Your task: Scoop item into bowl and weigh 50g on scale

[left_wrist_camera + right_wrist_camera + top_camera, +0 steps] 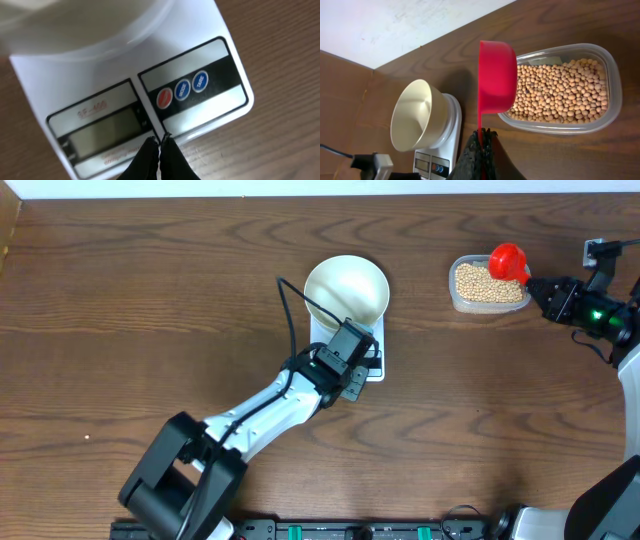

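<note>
Glossy white plastic scale (100, 82) on matt, wood-grain table (150, 300).

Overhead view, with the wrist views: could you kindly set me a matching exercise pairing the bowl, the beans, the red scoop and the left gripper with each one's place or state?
Column one:
1. bowl
2. beans
3. red scoop
4. left gripper

Column two:
A. in the clear tub
B. shut, at the front edge of the scale
C. standing on the scale
D. held in the right gripper

Pairs: 1-C, 2-A, 3-D, 4-B.
</note>
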Robot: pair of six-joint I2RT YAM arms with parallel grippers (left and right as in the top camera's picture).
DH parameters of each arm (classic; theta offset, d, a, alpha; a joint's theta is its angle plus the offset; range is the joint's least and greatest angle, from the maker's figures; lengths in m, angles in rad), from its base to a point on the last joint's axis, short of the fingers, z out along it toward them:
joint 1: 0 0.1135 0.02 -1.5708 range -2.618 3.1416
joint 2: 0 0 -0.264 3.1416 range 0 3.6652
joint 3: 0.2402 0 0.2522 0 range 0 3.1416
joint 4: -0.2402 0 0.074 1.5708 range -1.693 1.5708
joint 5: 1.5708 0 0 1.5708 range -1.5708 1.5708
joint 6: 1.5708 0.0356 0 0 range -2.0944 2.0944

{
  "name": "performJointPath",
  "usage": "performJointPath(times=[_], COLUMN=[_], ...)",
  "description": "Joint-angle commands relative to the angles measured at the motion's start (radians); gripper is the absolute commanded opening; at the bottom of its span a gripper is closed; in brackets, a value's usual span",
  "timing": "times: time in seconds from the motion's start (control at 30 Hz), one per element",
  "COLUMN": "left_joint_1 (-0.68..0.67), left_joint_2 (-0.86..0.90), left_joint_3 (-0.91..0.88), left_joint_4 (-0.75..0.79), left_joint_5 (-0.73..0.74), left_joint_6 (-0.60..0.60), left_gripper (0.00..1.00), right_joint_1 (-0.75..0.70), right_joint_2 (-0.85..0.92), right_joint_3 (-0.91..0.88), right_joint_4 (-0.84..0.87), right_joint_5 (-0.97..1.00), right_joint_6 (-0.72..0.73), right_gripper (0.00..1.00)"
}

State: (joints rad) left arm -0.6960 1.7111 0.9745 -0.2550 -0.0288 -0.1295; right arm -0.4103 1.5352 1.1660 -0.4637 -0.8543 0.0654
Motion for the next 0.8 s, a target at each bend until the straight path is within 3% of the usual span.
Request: performJointPath(times=[0.0, 0.77], left_joint_1=[-0.001, 0.017], left_joint_2=[0.023, 0.115], left_joint_3=[-0.008, -0.008], left_joint_4=[0.026, 0.193], left_joint_5=[0.0, -0.036], left_joint_6=[0.053, 0.096], left_gripper=[0.07, 0.08], right_joint_1=[-0.001, -0.002], right_joint_2=[-0.014, -0.014], right_joint_3=[0.017, 0.017], right_joint_4=[-0.001, 0.0], right_joint_5=[0.014, 0.018], right_joint_6=[-0.018, -0.019], right_gripper=[0.01, 0.01])
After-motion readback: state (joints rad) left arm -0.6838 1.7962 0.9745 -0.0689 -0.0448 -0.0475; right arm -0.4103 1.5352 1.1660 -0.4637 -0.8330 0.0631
